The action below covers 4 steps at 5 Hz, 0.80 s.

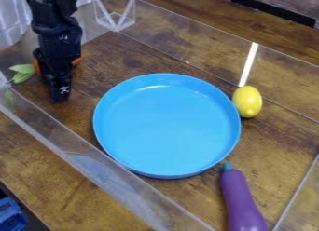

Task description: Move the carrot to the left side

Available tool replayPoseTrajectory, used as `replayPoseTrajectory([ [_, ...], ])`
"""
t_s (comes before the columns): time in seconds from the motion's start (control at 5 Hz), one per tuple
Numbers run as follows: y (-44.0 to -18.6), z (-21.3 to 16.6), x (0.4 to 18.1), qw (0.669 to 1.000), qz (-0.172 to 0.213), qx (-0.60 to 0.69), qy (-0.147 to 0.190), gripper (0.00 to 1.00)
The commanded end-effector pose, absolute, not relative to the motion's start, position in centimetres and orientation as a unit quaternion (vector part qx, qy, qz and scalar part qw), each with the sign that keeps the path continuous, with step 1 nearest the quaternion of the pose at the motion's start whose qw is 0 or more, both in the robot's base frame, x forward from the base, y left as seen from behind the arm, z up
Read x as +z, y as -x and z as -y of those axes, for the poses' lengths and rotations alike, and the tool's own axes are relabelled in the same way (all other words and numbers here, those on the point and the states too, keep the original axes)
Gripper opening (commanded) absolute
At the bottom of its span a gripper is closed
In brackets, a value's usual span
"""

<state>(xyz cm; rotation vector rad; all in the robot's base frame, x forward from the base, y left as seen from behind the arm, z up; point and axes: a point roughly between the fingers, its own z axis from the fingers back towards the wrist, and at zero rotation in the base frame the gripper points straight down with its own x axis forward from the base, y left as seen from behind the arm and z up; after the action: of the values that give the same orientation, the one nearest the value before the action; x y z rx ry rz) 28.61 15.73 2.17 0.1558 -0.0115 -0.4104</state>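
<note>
One carrot [34,66], one gripper [58,89], one blue plate [167,124]

Bare wood [149,58] behind blue plate [167,123]

Plate [169,123] mid-desk [187,53]. Lemon [248,101] just right of its rim; eggplant [241,199] in front, right. Carrot [37,67] far left, under the claw [56,86].
</note>
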Motion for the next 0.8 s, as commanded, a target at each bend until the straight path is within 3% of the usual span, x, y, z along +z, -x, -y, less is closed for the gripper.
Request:
replayPoseTrajectory([
  [0.0, -29.8, -15.2, 3.7, 0.978, 0.037, -0.178, -0.099, 1.00],
  [0.4, -29.2, -15.6, 3.6, 0.969, 0.059, -0.221, -0.099, 1.00],
  [0.6, -29.2, -16.2, 4.4, 0.976, 0.065, -0.182, -0.104, 1.00],
])
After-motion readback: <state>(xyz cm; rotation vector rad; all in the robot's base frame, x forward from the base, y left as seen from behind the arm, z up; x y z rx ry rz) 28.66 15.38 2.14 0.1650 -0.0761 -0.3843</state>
